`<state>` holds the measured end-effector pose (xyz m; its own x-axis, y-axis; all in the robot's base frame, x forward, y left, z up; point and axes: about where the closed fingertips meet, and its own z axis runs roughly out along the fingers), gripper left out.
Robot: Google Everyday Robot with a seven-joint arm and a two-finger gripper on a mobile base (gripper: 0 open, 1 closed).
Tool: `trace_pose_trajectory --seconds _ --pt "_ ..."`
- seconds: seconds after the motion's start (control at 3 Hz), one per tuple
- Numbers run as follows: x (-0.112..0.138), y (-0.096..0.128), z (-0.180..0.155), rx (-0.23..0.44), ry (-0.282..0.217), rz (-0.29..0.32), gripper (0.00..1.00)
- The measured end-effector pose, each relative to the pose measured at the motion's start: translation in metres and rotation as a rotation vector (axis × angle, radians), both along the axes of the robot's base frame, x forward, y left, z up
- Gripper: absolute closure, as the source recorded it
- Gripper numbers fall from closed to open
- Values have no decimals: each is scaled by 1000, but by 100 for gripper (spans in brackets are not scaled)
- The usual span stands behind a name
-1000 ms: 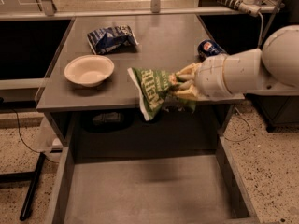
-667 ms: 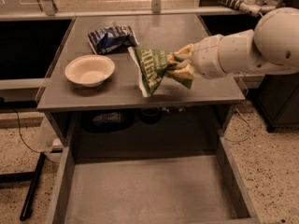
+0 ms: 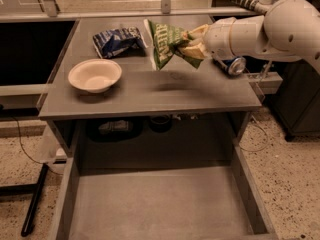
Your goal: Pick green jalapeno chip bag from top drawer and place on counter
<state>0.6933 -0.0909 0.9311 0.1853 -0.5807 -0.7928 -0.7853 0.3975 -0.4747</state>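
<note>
The green jalapeno chip bag (image 3: 166,43) with white lettering hangs in the air above the middle of the counter (image 3: 165,91). My gripper (image 3: 194,43) is shut on the bag's right end, and my white arm reaches in from the right. The bag's shadow falls on the counter just below it. The top drawer (image 3: 160,204) stands pulled open under the counter's front edge, its grey floor bare.
A blue-and-white snack bag (image 3: 117,40) lies at the counter's back left. A white bowl (image 3: 95,75) sits at the counter's left front. A can (image 3: 233,65) lies at the counter's right edge under my arm. Dark items sit on a shelf below the counter.
My gripper has lifted the green bag up and carried it back, from above the counter's front edge to above its middle.
</note>
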Motion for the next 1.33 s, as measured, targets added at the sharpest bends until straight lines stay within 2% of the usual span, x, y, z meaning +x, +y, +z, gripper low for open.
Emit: trace_pose_trajectory --seconds 0.33,0.67,1.0,1.33 --pt "15 4 -16 36 69 -68 100" --pt "14 13 -32 10 125 -110 100" --pt "13 15 -35 13 137 -114 82" --pt "13 15 -35 13 137 -114 59"
